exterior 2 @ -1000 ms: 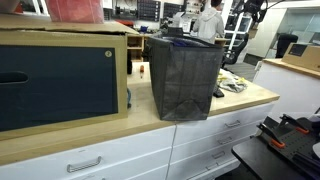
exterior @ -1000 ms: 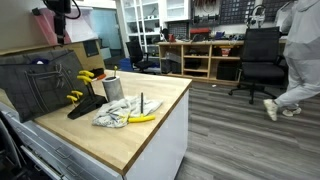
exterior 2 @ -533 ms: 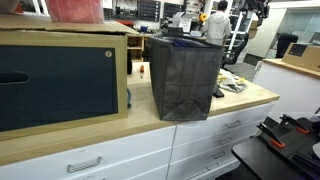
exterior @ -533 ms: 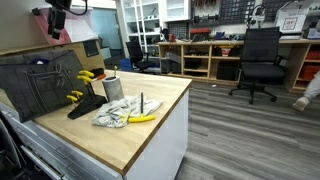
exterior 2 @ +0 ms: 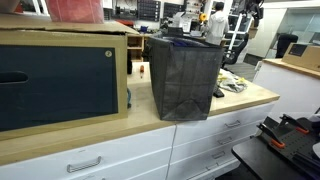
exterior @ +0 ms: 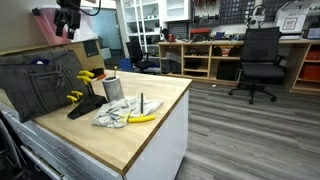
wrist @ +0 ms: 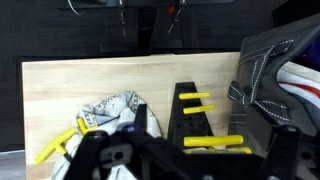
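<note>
Where the black rack (wrist: pixel 192 120) with yellow handles lies on the table (wrist: pixel 80 85), a crumpled cloth (wrist: pixel 112 108) sits just beside it and a dark bag (wrist: pixel 275 70) is on its other side. A metal cup (exterior: pixel 113 87) stands near it. The gripper (exterior: pixel 67 30) hangs high above, jaws apart, holding nothing.

On the light wooden countertop (exterior: pixel 140 140), the black slotted rack (exterior: pixel 85 105) stands just beside the dark fabric bag (exterior: pixel 40 85). The metal cup (exterior: pixel 113 87) stands behind the rack's far end. The crumpled patterned cloth (exterior: pixel 112 116) lies on the rack's other side, away from the bag.
</note>
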